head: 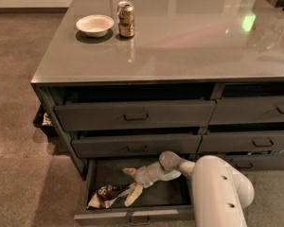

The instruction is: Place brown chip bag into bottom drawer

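Note:
The bottom drawer (109, 215) of the left column is pulled open. The brown chip bag (105, 196) lies crumpled on the drawer floor at its front left. My gripper (131, 184) reaches into the drawer from the right, just right of the bag. Its two pale fingers are spread apart, one (129, 172) above the bag and one (134, 196) against the bag's right end. The white arm (217, 188) covers the drawer's right part.
A white bowl (95, 24) and a soda can (126, 19) stand on the grey cabinet top (189, 37) at the back left. The two drawers above (135, 116) are closed, as is the right column. A dark object (43, 121) sits at the cabinet's left side.

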`<state>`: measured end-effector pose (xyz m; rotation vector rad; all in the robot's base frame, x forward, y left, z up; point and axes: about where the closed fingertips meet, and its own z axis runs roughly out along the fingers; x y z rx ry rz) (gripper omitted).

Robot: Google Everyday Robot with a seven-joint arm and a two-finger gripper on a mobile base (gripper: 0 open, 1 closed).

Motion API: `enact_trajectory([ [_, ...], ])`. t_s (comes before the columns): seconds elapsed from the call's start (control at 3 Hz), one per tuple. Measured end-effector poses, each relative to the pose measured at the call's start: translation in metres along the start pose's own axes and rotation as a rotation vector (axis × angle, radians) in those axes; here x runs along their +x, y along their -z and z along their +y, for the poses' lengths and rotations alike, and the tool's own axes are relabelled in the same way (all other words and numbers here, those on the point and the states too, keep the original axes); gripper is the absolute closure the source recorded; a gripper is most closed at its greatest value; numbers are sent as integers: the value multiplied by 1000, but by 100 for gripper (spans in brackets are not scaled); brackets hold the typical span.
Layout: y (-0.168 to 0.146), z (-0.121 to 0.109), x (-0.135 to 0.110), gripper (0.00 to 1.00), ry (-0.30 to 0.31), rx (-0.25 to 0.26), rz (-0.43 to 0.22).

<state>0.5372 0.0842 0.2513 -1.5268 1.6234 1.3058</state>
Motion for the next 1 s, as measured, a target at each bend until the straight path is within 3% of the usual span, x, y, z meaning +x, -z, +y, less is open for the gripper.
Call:
enact_trajectory([
  [0.33, 5, 5, -4, 0, 32, -3, 4],
  [0.67, 41, 21, -22, 0, 111, 56, 11],
  [1.0, 69, 44, -38, 0, 154, 99, 31],
])
